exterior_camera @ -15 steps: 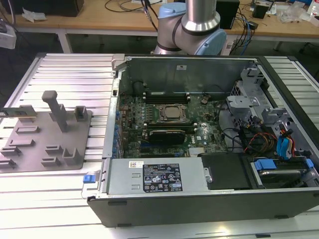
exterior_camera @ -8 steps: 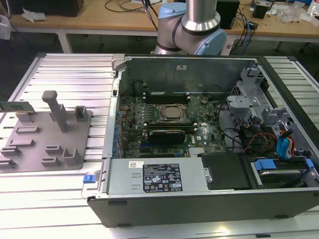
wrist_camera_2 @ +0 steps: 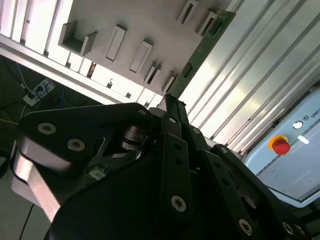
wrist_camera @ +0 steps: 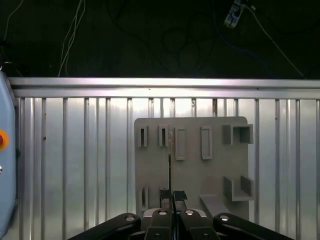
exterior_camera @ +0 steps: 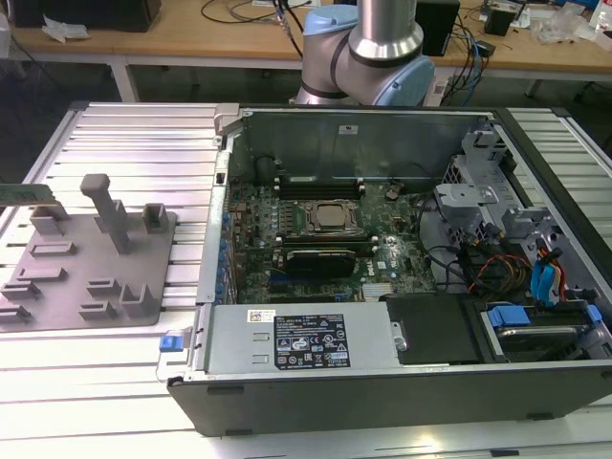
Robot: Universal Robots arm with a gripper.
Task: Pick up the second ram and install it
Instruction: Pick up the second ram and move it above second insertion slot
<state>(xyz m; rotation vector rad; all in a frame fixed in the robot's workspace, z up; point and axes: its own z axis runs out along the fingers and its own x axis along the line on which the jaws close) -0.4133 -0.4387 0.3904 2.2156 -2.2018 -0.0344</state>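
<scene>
I hold the second ram clenched in the tool over the grey fixture; it is not yet seated in the computer case.

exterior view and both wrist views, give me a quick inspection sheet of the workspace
surface: ribbed metal table, grey fixture plate lying on it
job's things: second ram held at one end, pointing toward the fixture plate; open computer case beside the plate
clutter: loose cables, black boxes and plastic bags on the bench behind
grippers: pincer shut on the second ram
cables: wire bundle inside the case at the exterior view's right
surroundings: wooden bench behind the table, red stop button in the second wrist view
</scene>
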